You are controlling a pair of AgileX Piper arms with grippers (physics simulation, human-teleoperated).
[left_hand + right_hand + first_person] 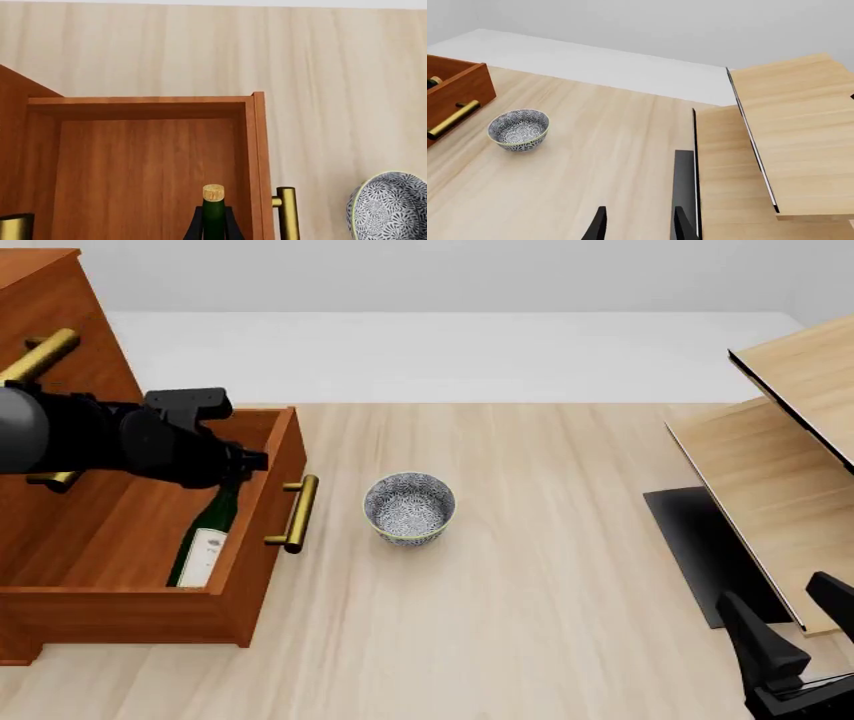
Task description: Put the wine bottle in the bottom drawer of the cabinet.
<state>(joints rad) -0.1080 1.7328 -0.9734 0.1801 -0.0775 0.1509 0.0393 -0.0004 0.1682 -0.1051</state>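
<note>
The wine bottle [204, 543], dark green with a white label, leans inside the open bottom drawer [260, 570] of the reddish-brown cabinet [40, 310]. My left gripper [230, 472] is over the drawer, shut on the bottle's neck. In the left wrist view the black fingers [195, 225] flank the neck just below the tan cork of the bottle [213, 194], with the drawer's floor [133, 165] beyond. The drawer's brass handle [294, 512] faces the bowl. My right gripper [774, 592] is open and empty at the front right, far from the cabinet; its fingers [599, 225] show in the right wrist view.
A patterned blue-white bowl [410, 506] stands on the table just right of the drawer handle; it also shows in the left wrist view [390, 207] and the right wrist view [519, 129]. A pale-wood shelf unit [787, 450] fills the right side. An upper drawer's brass handle [40, 355] juts out above my left arm.
</note>
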